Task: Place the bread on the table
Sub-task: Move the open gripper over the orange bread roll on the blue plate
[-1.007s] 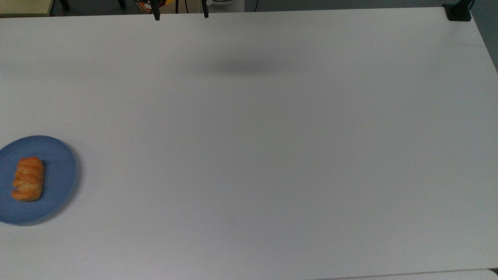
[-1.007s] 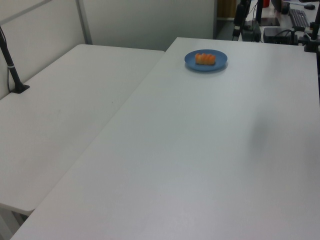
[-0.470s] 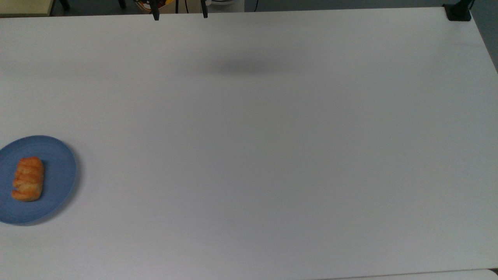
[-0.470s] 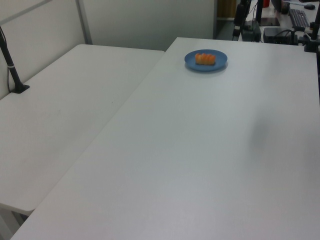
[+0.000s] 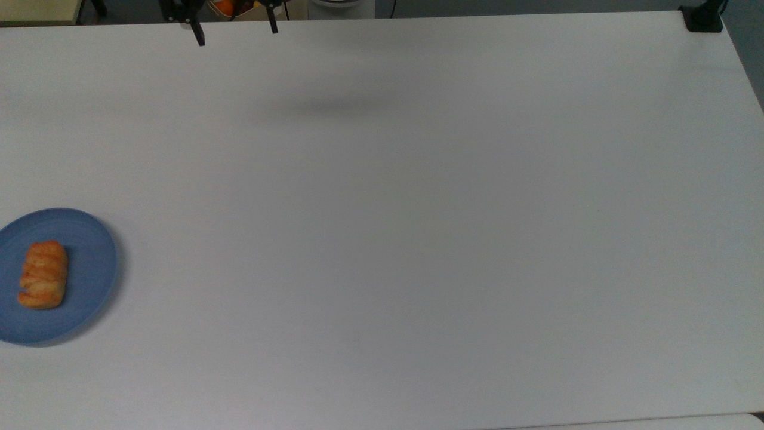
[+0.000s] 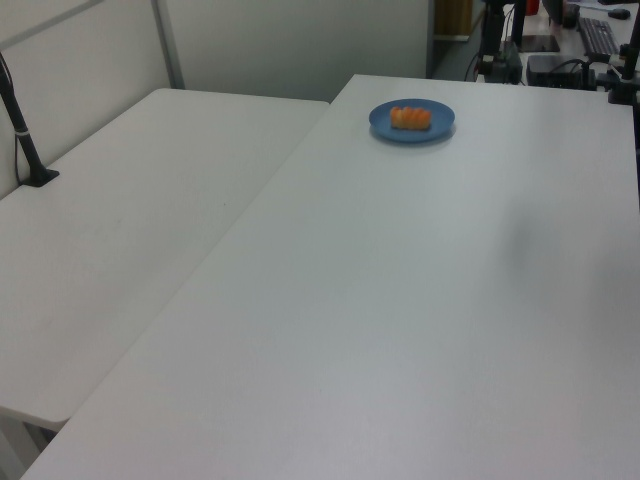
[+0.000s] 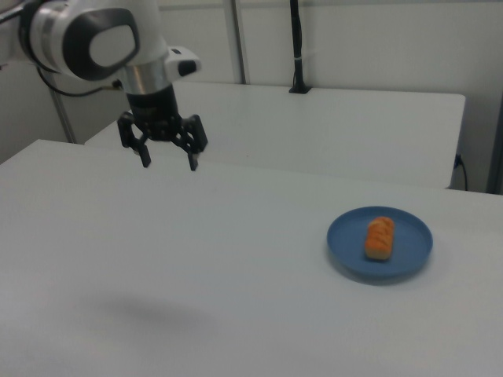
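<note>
No legible text — anywhere.

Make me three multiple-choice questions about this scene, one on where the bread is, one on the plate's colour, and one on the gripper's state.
1. Where is the bread?
A. on the plate
B. on the bare table
C. in the gripper

2. What colour is the plate?
A. white
B. blue
C. red

3. What state is the gripper in?
A. shut on the bread
B. open and empty above the table
C. pressed flat on the plate

Answers:
1 A: the bread lies on the plate, not on the bare table.
2 B: the plate is plainly blue against the white tabletop.
3 B: the gripper hangs in the air with its fingers spread and nothing between them, well to the right view's left of the plate.
</note>
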Controlling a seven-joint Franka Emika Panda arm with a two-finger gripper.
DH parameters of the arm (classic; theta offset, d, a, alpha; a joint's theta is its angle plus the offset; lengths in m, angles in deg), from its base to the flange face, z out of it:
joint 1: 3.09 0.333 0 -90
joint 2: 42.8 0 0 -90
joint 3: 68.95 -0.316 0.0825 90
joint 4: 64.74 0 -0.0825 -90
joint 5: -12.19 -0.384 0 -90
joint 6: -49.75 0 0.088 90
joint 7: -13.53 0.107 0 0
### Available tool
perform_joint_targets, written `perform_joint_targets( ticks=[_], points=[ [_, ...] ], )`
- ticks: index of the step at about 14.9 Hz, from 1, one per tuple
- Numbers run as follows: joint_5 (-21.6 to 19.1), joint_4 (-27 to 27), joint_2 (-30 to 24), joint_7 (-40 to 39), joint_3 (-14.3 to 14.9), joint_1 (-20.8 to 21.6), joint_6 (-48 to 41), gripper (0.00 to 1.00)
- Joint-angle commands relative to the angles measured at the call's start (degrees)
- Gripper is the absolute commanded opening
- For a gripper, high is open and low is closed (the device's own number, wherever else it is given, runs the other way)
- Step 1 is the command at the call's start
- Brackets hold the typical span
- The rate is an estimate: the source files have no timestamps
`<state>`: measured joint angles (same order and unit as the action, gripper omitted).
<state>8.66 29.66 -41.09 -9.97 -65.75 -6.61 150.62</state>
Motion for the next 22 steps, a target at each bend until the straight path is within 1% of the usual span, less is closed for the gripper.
perform_joint_targets(
  ticks=[1, 3, 6, 7, 8, 9, 11, 12, 14, 17, 19, 22],
  points=[
    [1.5, 0.17, 3.55, -5.23, -0.03, -3.5, 2.57, 1.0],
    [1.68, 0.09, 6.1, -5.59, 0.23, -5.44, 8.09, 1.0],
    [1.51, -1.84, 11.72, -5.5, 0.49, -8.43, 16.8, 1.0],
    [1.16, -2.54, 13.39, -5.33, 1.1, -9.04, 19.87, 1.0],
    [0.63, -3.25, 14.97, -5.06, 2.59, -9.31, 23.38, 1.0],
    [-0.33, -3.77, 16.47, -4.98, 3.82, -9.4, 27.24, 1.0],
    [-3.66, -4.3, 20.51, -4.97, 5.32, -9.58, 35.94, 1.0],
    [-5.25, -5.7, 22.62, -4.89, 5.68, -10.01, 40.42, 1.0],
    [-8.41, -6.94, 26.31, -5.15, 5.86, -10.98, 45.54, 1.0],
    [-11.32, -10.54, 32.46, -4.89, 5.86, -11.95, 54.68, 1.0],
    [-11.76, -14.57, 37.99, -4.01, 5.86, -11.86, 59.43, 1.0],
    [-11.68, -19.76, 44.33, 0.02, 5.94, -12.04, 62.78, 1.0]
  ],
)
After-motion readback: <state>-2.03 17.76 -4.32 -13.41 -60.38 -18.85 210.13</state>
